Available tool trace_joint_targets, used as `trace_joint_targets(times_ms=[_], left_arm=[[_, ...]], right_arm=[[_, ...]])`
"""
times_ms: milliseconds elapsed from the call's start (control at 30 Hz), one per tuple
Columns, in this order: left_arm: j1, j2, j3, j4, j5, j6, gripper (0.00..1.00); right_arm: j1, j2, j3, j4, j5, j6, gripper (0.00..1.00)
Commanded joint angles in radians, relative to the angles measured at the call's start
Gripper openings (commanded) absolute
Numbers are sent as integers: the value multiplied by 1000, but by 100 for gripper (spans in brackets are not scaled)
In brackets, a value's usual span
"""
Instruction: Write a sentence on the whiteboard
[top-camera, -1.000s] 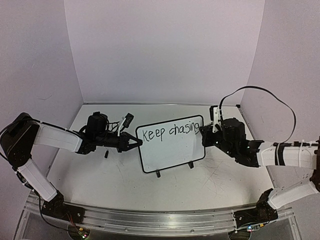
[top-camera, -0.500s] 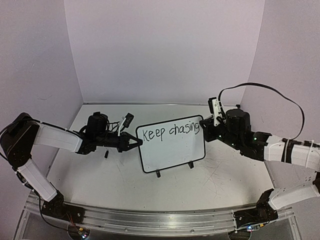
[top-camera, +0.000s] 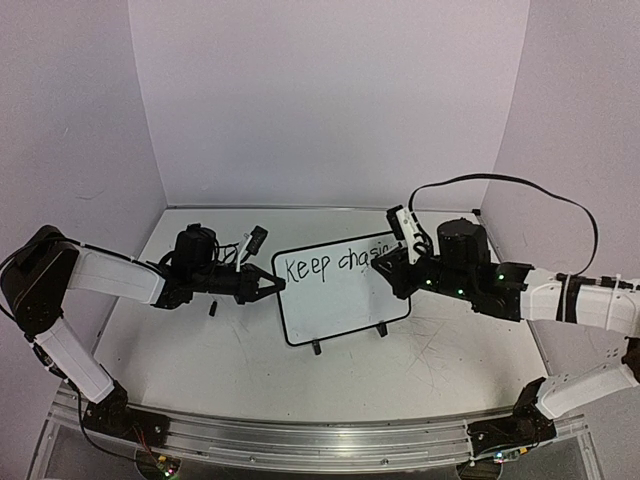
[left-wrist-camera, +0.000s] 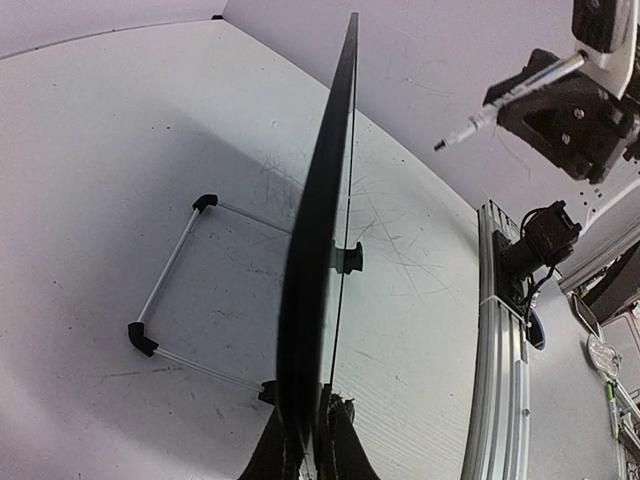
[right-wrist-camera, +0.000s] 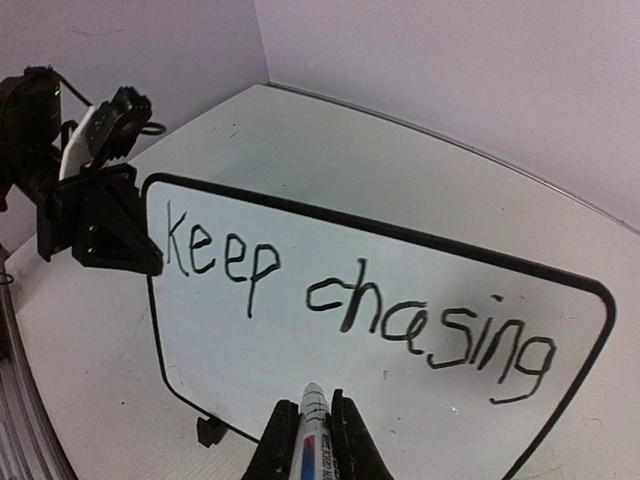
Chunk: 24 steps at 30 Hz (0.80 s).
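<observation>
The whiteboard (top-camera: 340, 300) stands upright on the table on its black feet. My left gripper (top-camera: 274, 285) is shut on its left edge, and the left wrist view shows the whiteboard (left-wrist-camera: 322, 260) edge-on between those jaws (left-wrist-camera: 311, 452). The sentence (right-wrist-camera: 353, 301) reads "Keep chasing" in black along the top; the lower half is blank. My right gripper (right-wrist-camera: 308, 402) is shut on a marker (right-wrist-camera: 313, 435) that points at the blank lower part. In the left wrist view the marker (left-wrist-camera: 500, 100) tip hangs clear of the board face. From above, the right gripper (top-camera: 385, 266) covers the end of "chasing".
A small black piece (top-camera: 212, 308) lies on the table below the left arm. A thin white rod stand with black corners (left-wrist-camera: 170, 290) lies behind the board. An aluminium rail (top-camera: 320, 440) runs along the near edge. Walls close in the back and both sides.
My right arm has carried the marker leftward from the board's right edge to in front of its upper right, hiding the end of "chasing". The left arm and board have not moved.
</observation>
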Motion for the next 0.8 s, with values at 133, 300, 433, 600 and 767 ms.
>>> trace_joint_targets(times_ms=[133, 300, 433, 600, 767], left_arm=[[14, 26, 42, -34, -131, 16, 0], [13, 27, 41, -34, -133, 12, 0], [10, 13, 36, -34, -150, 20, 1], [6, -23, 26, -34, -202, 31, 0], [3, -49, 16, -35, -243, 34, 0]], right_arm=[[111, 92, 90, 68, 11, -74, 0], [157, 163, 136, 94, 37, -123, 0], [178, 209, 165, 116, 47, -133, 0], [209, 248, 166, 167, 56, -137, 0], [256, 306, 192, 210, 65, -149, 0]])
